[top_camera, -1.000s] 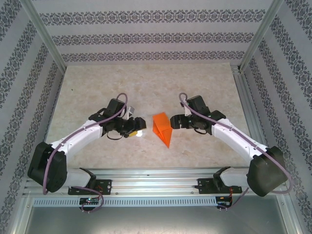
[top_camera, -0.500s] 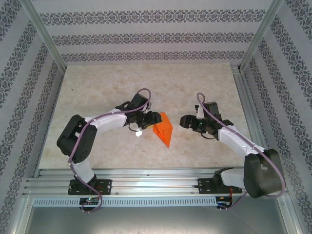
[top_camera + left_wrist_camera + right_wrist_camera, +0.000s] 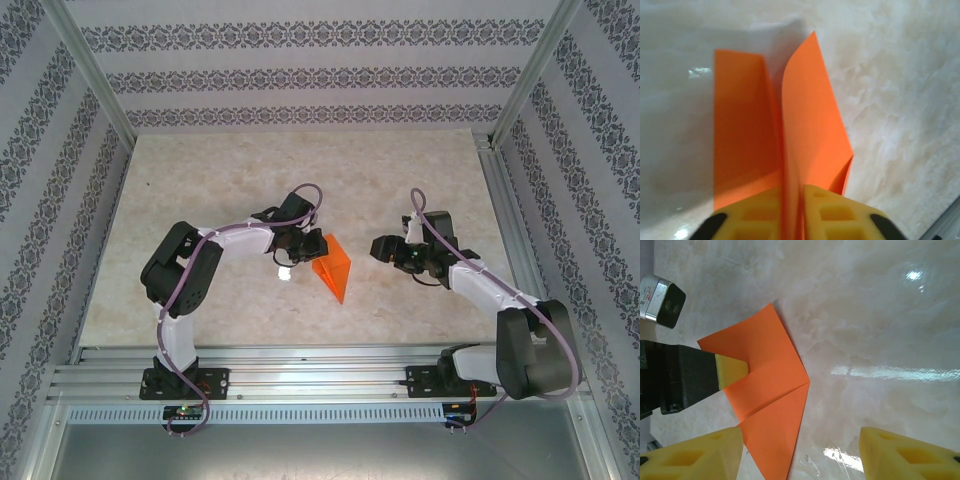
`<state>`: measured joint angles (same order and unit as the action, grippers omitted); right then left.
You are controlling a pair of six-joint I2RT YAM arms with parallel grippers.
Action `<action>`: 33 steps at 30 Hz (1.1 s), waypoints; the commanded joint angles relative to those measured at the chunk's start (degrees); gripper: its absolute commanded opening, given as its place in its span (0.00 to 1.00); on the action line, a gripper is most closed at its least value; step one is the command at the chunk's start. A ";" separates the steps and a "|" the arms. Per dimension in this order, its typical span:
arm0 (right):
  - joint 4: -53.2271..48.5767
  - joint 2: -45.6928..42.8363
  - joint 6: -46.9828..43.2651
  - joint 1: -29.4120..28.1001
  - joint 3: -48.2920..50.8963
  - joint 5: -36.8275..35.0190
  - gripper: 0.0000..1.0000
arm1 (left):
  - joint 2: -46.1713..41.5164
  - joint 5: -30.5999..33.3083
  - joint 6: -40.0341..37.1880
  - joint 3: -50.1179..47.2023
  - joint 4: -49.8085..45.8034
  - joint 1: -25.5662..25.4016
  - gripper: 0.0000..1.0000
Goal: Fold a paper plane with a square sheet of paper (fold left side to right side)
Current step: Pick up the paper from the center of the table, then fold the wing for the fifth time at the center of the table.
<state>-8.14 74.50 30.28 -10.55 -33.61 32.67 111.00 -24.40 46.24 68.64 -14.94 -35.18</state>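
Whereas a second ago our right gripper sat at the edge of the orange sheet of paper and our left gripper hung apart, the left now pinches the sheet's raised fold and the right stands open nearby, not touching. We count one folded sheet, lying mid-way across the table, and two grippers.

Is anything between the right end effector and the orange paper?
Nothing visible: bare table lies between the right end effector and the orange paper. The left end effector grips it from the opposite side.
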 commanded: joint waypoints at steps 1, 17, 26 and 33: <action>10.51 2.05 4.71 1.20 2.71 8.57 0.63 | -2.46 -4.91 -5.25 -1.11 6.78 1.68 0.05; 35.68 15.29 11.63 1.10 3.29 24.90 0.65 | -7.90 -22.72 -14.33 -3.43 12.74 5.89 0.00; 50.76 23.62 21.20 -1.70 2.75 27.63 0.53 | -7.55 -24.38 -14.50 -3.12 12.53 5.77 0.00; 59.63 27.29 25.93 -2.79 3.24 27.64 0.35 | -7.40 -23.65 -15.75 -2.75 10.78 5.82 0.00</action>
<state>43.88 100.79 53.76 -13.13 -30.15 58.87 104.47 -47.51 33.17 64.10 -4.05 -29.32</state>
